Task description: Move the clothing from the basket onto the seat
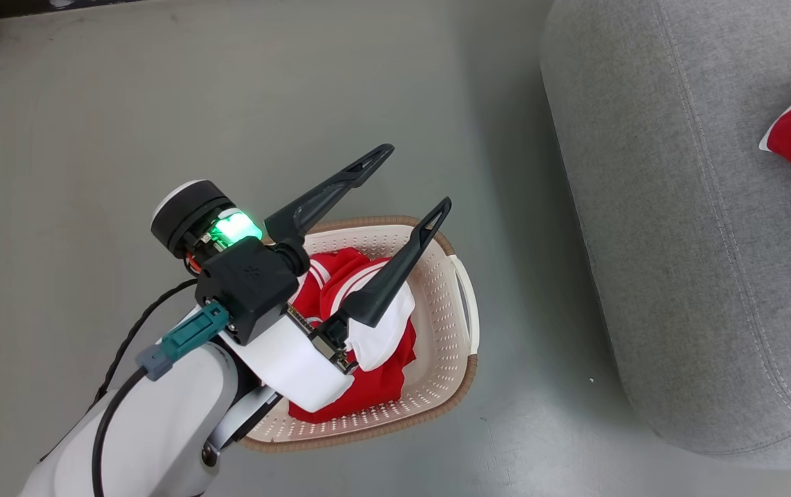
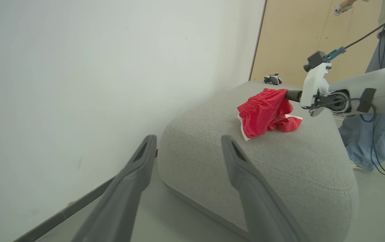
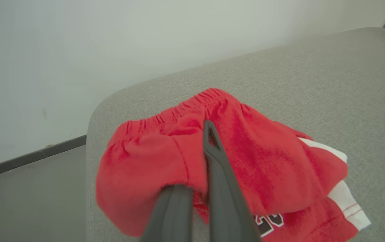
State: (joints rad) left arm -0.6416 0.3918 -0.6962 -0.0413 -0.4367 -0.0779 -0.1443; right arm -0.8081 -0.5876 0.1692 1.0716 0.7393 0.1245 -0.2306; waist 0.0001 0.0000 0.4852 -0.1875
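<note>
Placing the first piece looks like the step in hand. The right claw (image 3: 203, 144) has its two dark fingers pressed together on a fold of the soft red shorts with a gathered elastic waistband (image 3: 253, 158), which lie on the top of the large grey fabric-upholstered sofa (image 1: 678, 207), near its rounded end. To finish well, the fingers should spread fully before the arm lifts, and the arm should rise straight up, so that the loose cloth neither snags nor slides toward the padded edge.

The left claw (image 1: 415, 176) hangs above the basket with its fingers wide apart and nothing between them. For its turn, I judge it should come down on the middle of the heap, clear of the wall, and pinch a thick fold rather than a thin hem.

The cream plastic laundry basket with perforated sides and a brown rim band (image 1: 440, 324) stands on the grey floor (image 1: 161, 103) just beside the sofa. It holds a crumpled red garment with white stripes and panels (image 1: 337, 266), heaped across most of its bottom.
</note>
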